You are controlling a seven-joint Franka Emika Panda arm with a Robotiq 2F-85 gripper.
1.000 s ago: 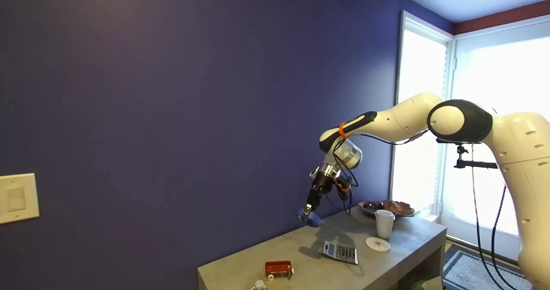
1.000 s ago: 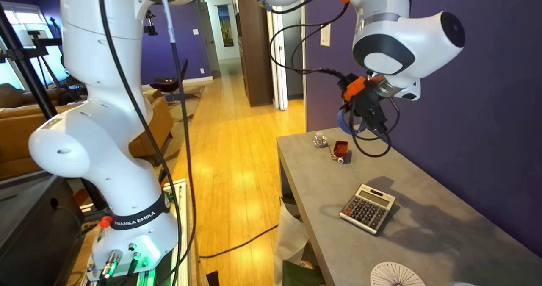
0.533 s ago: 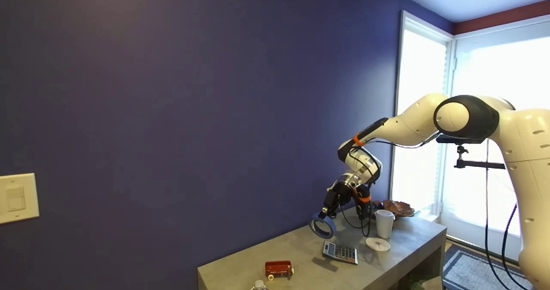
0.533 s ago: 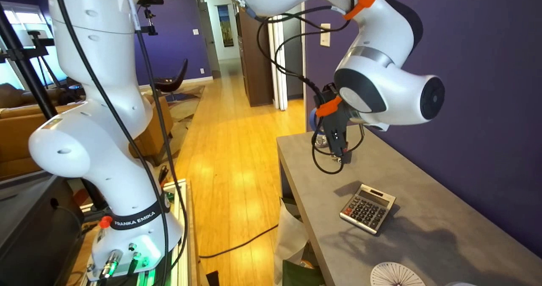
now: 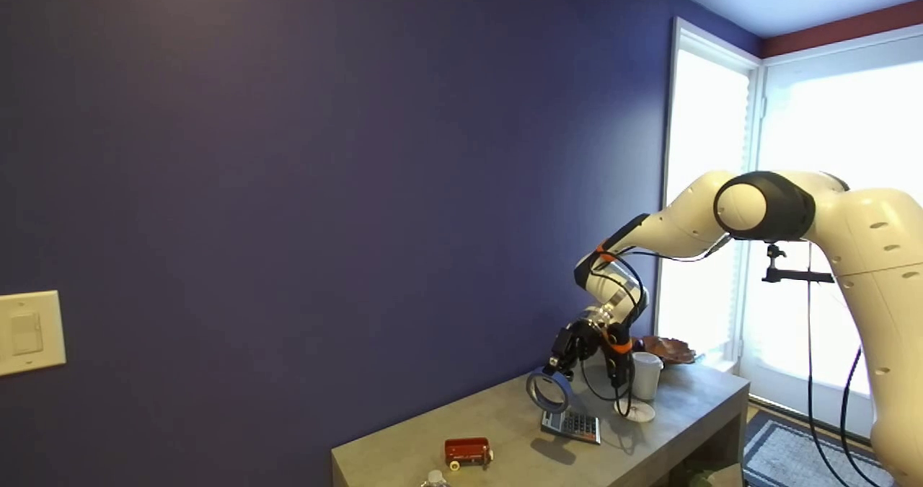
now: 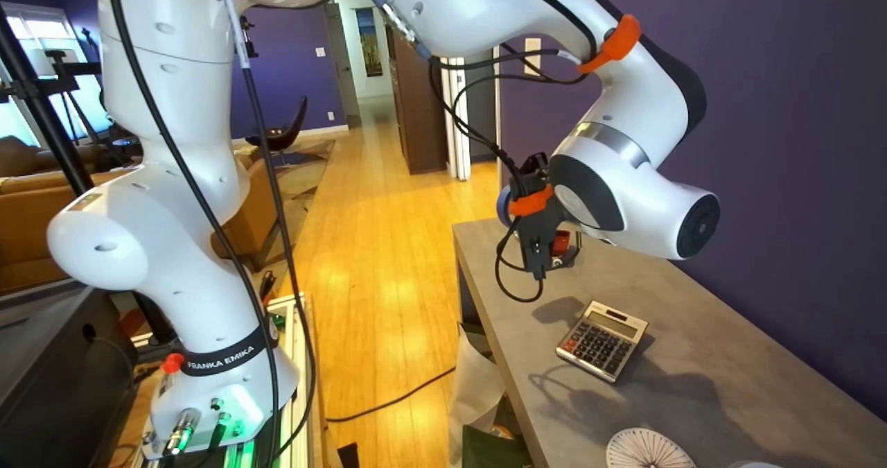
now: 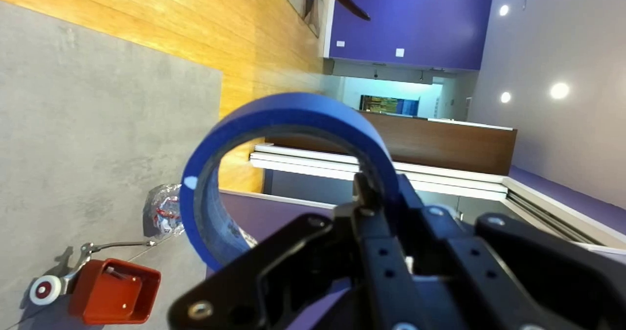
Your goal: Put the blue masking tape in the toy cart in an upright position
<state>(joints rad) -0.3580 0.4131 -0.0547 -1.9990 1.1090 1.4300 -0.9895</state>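
The blue masking tape (image 5: 551, 408) is a ring held on edge in the air, above and near the calculator. My gripper (image 5: 555, 369) is shut on its rim, one finger inside the ring and one outside, as the wrist view shows for the tape (image 7: 293, 107) and the fingers (image 7: 379, 198). In an exterior view only a sliver of the tape (image 6: 504, 206) shows past the wrist. The toy cart (image 5: 467, 449), a small red wagon with whitish wheels, stands on the table apart from the tape. It shows lower left in the wrist view (image 7: 120, 291) and partly hidden in an exterior view (image 6: 560, 243).
A calculator (image 6: 601, 340) lies on the grey table (image 6: 499, 274). A flat white disc (image 6: 648, 448), a white cup (image 5: 645, 376) and a brown bowl (image 5: 670, 350) are toward one end. A clear object (image 7: 164, 210) stands near the cart. A purple wall (image 5: 360, 220) runs along the table.
My gripper has moved with the tape away from the wall and cart, over the calculator side. The tape's ring has turned to face an exterior camera. The cart has not moved.
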